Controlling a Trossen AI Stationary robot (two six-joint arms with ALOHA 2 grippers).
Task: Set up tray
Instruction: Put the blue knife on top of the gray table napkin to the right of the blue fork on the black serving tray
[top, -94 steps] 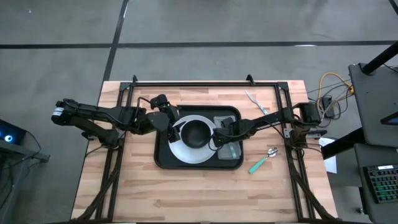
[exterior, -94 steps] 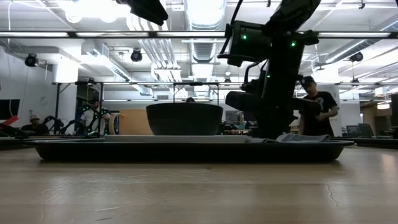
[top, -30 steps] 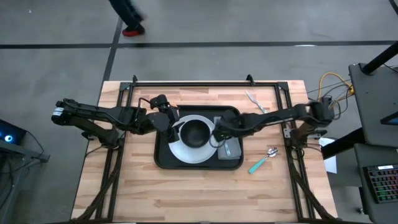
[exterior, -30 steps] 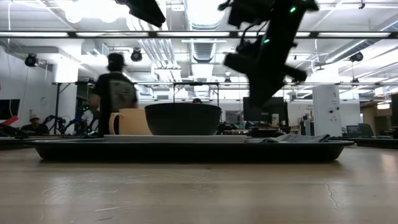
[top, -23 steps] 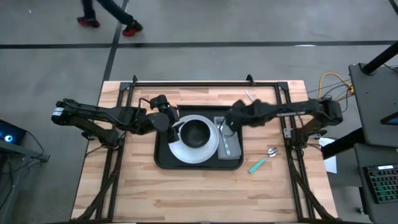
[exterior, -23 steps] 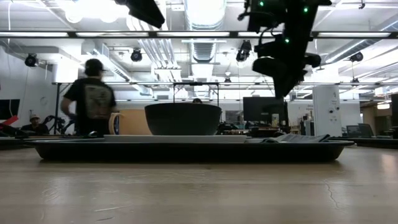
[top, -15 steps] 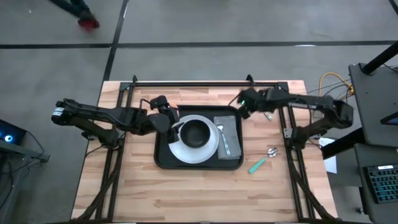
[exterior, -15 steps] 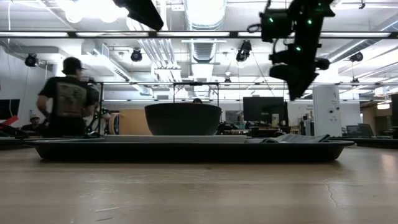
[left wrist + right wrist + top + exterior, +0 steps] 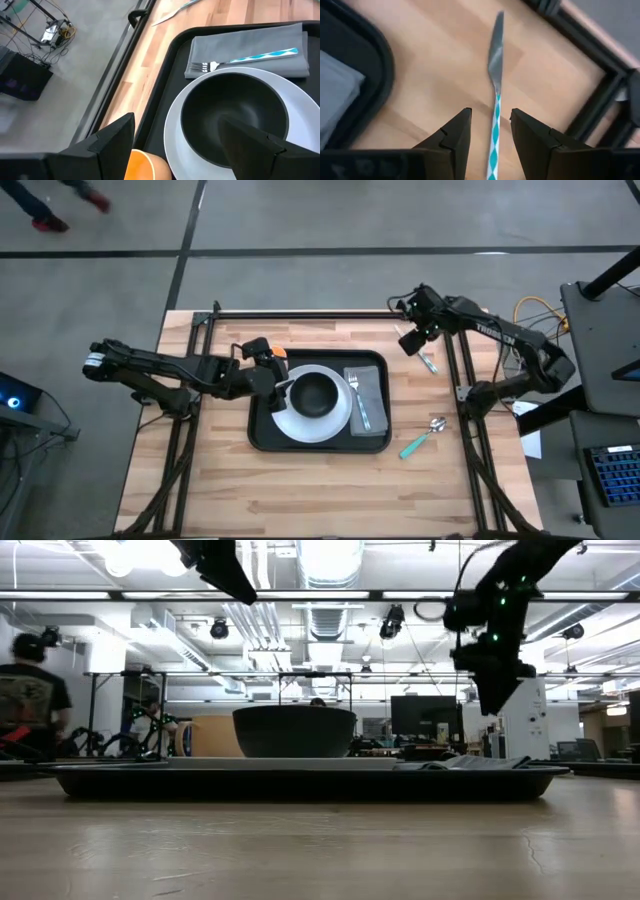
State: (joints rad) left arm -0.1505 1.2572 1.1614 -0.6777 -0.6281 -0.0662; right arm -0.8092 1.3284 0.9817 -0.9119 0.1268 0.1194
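The black tray [image 9: 256,420] lies mid-table. On it stands a white plate [image 9: 335,420] with a black bowl [image 9: 315,393]. Right of the plate lies a grey napkin [image 9: 374,384] with a teal-handled fork [image 9: 358,402] on top. An orange cup [image 9: 142,165] stands in the tray's far left corner. My left gripper [image 9: 176,118] hangs open above the cup and the bowl's left side, well clear of both. A teal-handled knife [image 9: 495,65] lies on the wood near the far right corner. My right gripper [image 9: 490,111] hovers open above its handle.
A teal-handled spoon [image 9: 425,437] lies on the wood right of the tray, toward the near side. Black frame rails [image 9: 455,370] run along the table's left, right and far edges. A person [image 9: 30,700] stands in the room behind.
My right gripper has risen from the napkin on the tray and swung toward the table's far right corner, turning as it went, and now hangs over the knife. The fork stays on the napkin. A person in the room behind has walked off to the left.
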